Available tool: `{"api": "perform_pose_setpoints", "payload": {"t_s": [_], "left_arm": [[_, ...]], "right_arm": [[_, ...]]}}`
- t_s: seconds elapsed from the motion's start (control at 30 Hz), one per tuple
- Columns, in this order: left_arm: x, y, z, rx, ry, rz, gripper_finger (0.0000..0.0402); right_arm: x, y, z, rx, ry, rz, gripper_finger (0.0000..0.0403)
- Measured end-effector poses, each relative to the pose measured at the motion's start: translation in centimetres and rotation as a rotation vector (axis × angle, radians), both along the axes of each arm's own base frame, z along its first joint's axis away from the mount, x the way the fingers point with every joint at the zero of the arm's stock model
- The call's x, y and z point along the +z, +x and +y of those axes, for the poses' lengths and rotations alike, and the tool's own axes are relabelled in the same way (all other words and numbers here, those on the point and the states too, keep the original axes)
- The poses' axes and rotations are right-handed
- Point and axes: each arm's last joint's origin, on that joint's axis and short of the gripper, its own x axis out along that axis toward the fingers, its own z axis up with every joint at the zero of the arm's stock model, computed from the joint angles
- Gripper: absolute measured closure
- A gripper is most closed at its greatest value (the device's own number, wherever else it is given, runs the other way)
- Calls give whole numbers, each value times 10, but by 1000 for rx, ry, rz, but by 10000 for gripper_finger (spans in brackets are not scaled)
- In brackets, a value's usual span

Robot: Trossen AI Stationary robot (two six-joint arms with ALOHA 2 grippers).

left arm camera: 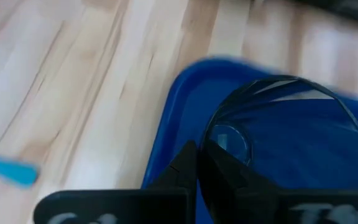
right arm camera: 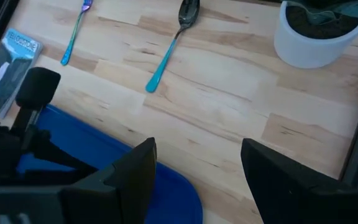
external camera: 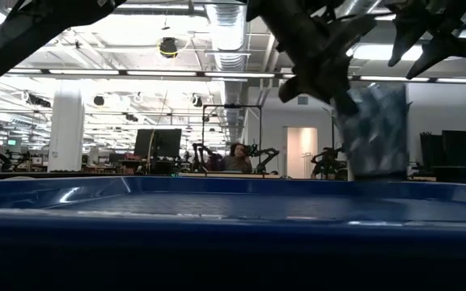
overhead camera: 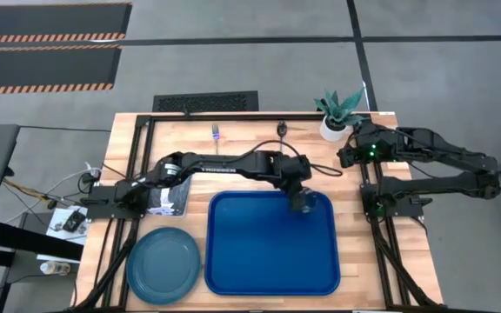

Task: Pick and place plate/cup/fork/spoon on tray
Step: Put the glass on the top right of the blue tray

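The bright blue tray (overhead camera: 268, 261) lies at the table's near middle. My left gripper (overhead camera: 301, 198) is over the tray's far right corner, shut on the cup (left arm camera: 284, 134), which also shows in the low view (external camera: 372, 133). The teal plate (overhead camera: 163, 265) lies flat on the table left of the tray. The fork (right arm camera: 73, 34) and the spoon (right arm camera: 169, 50) lie flat on the wood beyond the tray's far edge. My right gripper (right arm camera: 197, 180) is open and empty, near the plant pot at the table's far right. My left gripper holds the cup by its rim (left arm camera: 205, 144), on the side nearest the wrist. The wall stands between the two fingers (left arm camera: 188, 163), one outside and one seemingly inside. The fingers come from above. The cup is upright over the tray; its base is clear of the tray floor.
A white pot with a green plant (overhead camera: 333, 122) stands at the far right, close to my right gripper. A grey packet (overhead camera: 168, 202) lies by the left arm's base. Black frame rails (overhead camera: 372, 235) run along the tray's right side.
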Motion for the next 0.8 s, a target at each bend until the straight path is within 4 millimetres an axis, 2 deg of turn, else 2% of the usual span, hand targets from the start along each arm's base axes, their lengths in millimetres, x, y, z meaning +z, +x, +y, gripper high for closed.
{"api": "perform_pose_setpoints", "payload": {"t_s": [0.47, 0.63, 0.8], "left_arm": [[-2, 2, -3, -29, 74, -10, 401], [-21, 8, -2, -35, 63, 15, 401], [-22, 8, -2, 5, 60, 20, 401]], "right_arm": [[0, 0, 0, 0, -1, -2, 143], [0, 0, 0, 0, -1, -3, 143], [0, 1, 0, -1, -2, -5, 143]]}}
